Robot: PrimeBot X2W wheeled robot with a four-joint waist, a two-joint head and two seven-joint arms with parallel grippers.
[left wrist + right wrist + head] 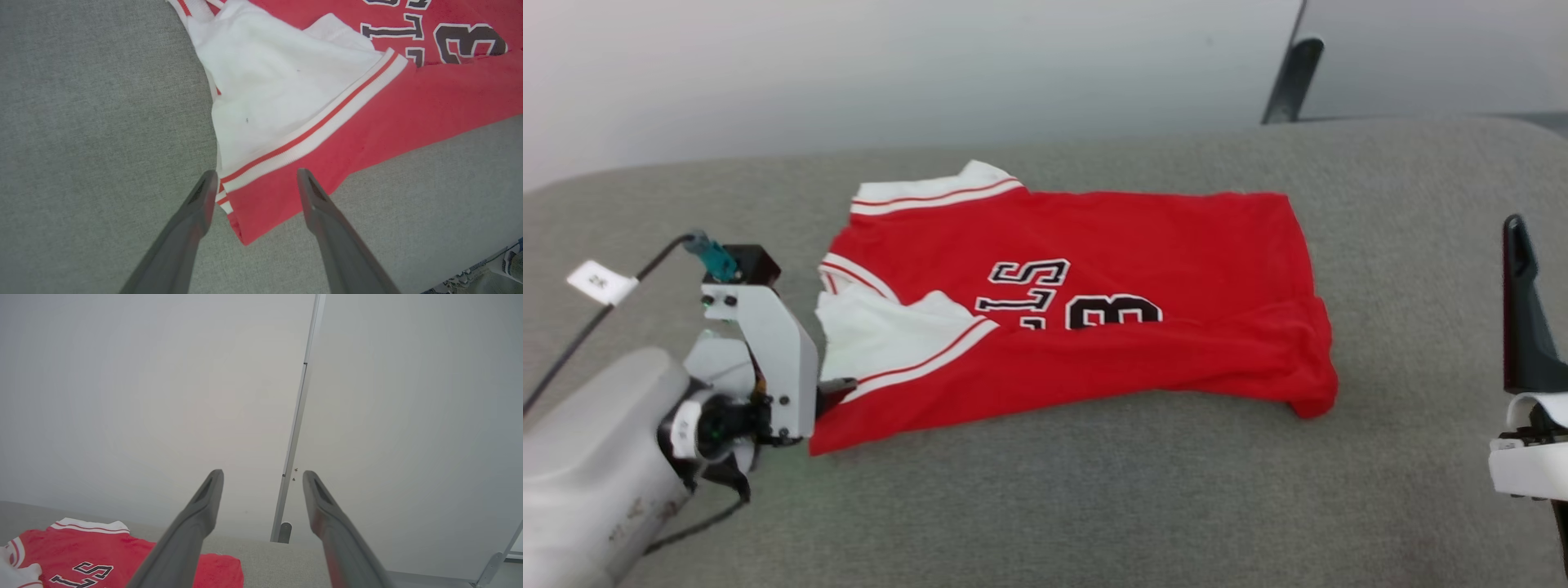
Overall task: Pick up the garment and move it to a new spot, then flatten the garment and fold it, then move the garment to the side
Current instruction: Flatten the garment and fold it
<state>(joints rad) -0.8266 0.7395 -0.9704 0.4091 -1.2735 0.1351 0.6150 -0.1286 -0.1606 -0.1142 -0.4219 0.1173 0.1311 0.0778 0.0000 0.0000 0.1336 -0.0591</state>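
The garment (1143, 245) is a red jersey with white panels, striped trim and black print. It lies folded over on the grey padded surface (1045, 498). My left gripper (838, 390) is at its near-left corner. In the left wrist view the left gripper (257, 178) stands open, its fingers straddling the striped edge of the garment (408, 110) from above and holding nothing. My right gripper (1517, 245) is raised at the far right, well clear of the cloth. The right gripper (263, 477) is open and empty, pointing at the wall, with the garment (102, 551) low on the left.
A pale wall runs behind the surface, with a dark post (1290, 77) at the back right. A black cable with a white tag (598, 282) trails from my left arm. Bare grey surface lies in front of and to the right of the garment.
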